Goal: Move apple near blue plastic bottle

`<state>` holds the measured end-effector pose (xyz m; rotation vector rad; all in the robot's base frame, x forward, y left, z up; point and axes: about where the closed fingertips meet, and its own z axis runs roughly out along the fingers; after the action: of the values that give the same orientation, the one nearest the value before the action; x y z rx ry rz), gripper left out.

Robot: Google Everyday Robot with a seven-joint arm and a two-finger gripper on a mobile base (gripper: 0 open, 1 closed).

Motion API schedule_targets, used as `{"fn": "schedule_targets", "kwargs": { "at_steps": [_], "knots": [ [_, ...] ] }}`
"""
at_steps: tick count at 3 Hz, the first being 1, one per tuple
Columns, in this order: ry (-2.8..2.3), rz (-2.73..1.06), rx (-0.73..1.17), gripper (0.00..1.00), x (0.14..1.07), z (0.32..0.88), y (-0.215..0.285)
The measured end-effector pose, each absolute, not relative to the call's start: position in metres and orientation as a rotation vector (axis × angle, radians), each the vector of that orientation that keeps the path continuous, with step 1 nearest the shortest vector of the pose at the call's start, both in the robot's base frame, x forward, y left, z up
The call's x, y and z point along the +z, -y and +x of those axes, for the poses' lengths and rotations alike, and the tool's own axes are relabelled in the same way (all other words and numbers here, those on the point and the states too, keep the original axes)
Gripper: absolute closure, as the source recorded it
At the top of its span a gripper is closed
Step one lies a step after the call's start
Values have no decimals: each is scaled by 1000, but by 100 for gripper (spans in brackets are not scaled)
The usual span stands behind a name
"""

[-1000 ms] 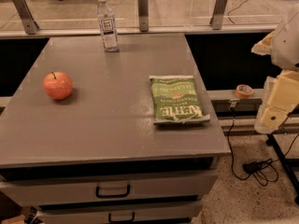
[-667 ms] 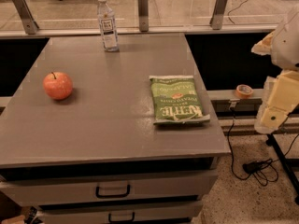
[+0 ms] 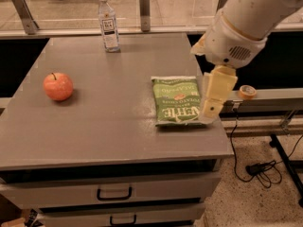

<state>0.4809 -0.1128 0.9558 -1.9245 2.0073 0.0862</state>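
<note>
In the camera view, a grey table (image 3: pixel 109 131) filled most of the scene. Two drawers (image 3: pixel 113 192) sat below its front edge, each with a dark handle.

The apple (image 3: pixel 58 86), red-orange with a short dark stem, rested on the left part of the table, roughly midway between front and back. The blue plastic bottle (image 3: pixel 109 22) stood upright near the back edge, with its white cap on and its label towards the camera. It was well apart from the apple, farther back and somewhat to the right. A green chip bag (image 3: pixel 176 100) lay flat on the right part of the table, its lettering upside down to the camera, well apart from both apple and bottle.

The robot's arm (image 3: pixel 246 22), bulky and white, came in from the upper right corner. Below it, the cream-coloured hand (image 3: pixel 211 109) hung pointing downwards at the table's right edge. It overlapped the right border of the chip bag as seen from the camera, but whether it touched the bag could not be told. The hand was open. The hand was well apart from the apple, with the chip bag between them.

Right of the table, a roll of orange tape (image 3: pixel 247 91) lay on a low ledge. A black cable (image 3: pixel 258 167) trailed over the speckled floor below. Behind the table ran a metal rail (image 3: pixel 156 30) with upright posts.
</note>
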Motion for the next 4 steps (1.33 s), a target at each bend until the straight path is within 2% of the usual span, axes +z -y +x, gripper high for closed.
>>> {"fn": "schedule_targets", "kwargs": {
  "at_steps": [2,3,4],
  "knots": [
    [-1609,-2115,363,0,953,494,-63],
    [-1609,-2115,363,0,953,494,-63],
    [-1544,-2118,390,0,953,508,-86]
  ]
}}
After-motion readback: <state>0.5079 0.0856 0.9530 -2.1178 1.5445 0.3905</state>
